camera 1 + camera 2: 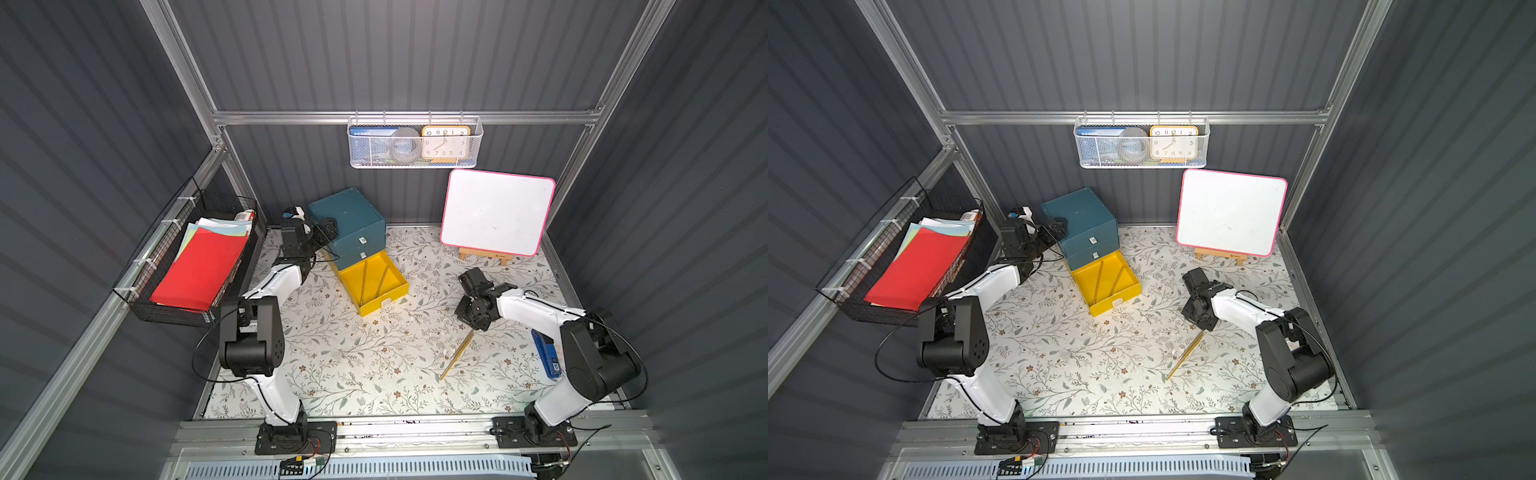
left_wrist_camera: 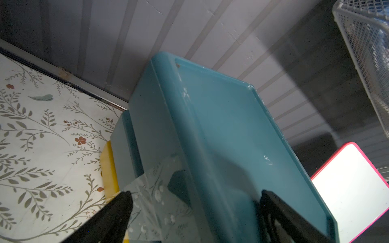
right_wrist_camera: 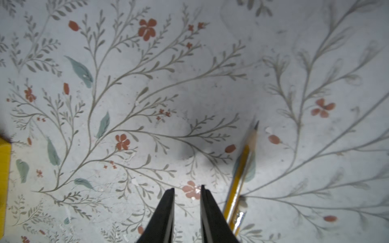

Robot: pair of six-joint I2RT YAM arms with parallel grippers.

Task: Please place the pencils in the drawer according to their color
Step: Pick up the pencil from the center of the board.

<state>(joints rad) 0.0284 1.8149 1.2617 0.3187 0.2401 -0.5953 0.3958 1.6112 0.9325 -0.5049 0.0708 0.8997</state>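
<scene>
Floral surface [image 1: 353, 374], grey booth: yellow drawer [image 1: 376, 308] pulled out, two gold pencils [image 1: 457, 355] loose side by side, well apart from it on right arm's side.
Two pencils [image 1: 365, 282] already inside drawer, matching its colour. Right tool [image 3: 187, 188] low just beside loose pencils, jaws slightly apart, empty, offset so not yet astride them. Left tool [image 2: 195, 194] spread wide astride edge of teal cabinet [image 1: 349, 216] above drawer, likely bracing it; no clamp evident.
</scene>
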